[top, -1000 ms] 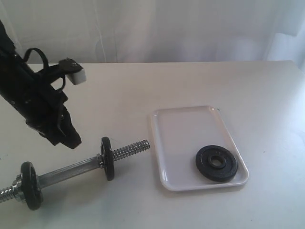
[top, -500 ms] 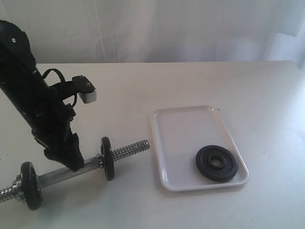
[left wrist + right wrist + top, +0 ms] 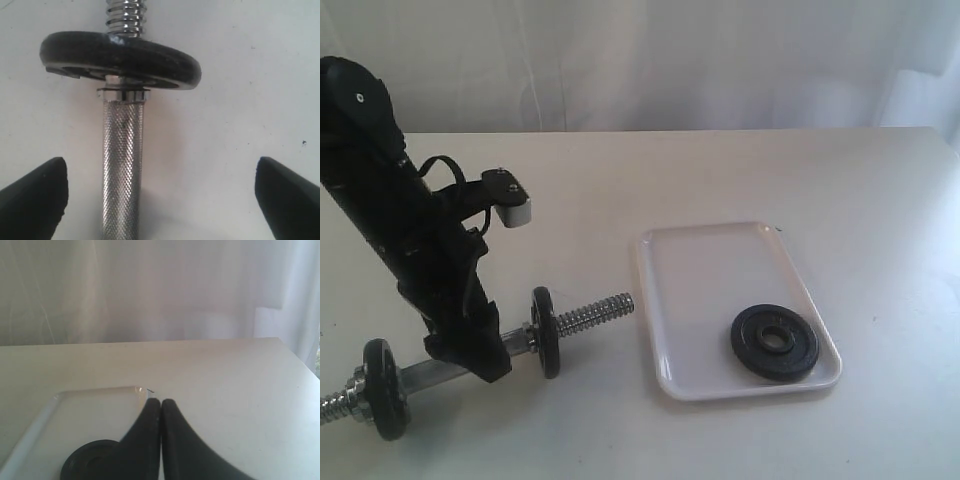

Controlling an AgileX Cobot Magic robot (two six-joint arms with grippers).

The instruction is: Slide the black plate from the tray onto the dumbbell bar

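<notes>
Note left jaws newly lowered, spread wide astride bar [image 3: 122,160], empty; right jaws closed, empty. Expect bar clamp next.

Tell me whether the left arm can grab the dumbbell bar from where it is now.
Likely yes: the left pincer is open and straddles the dumbbell bar beside the mounted disc, with nothing between its fingers and the bar.

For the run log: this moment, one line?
left pincer open astride chrome steel dumbbell bar | right pincer shut | round black iron plate flat in white rectangular plastic tray
</notes>
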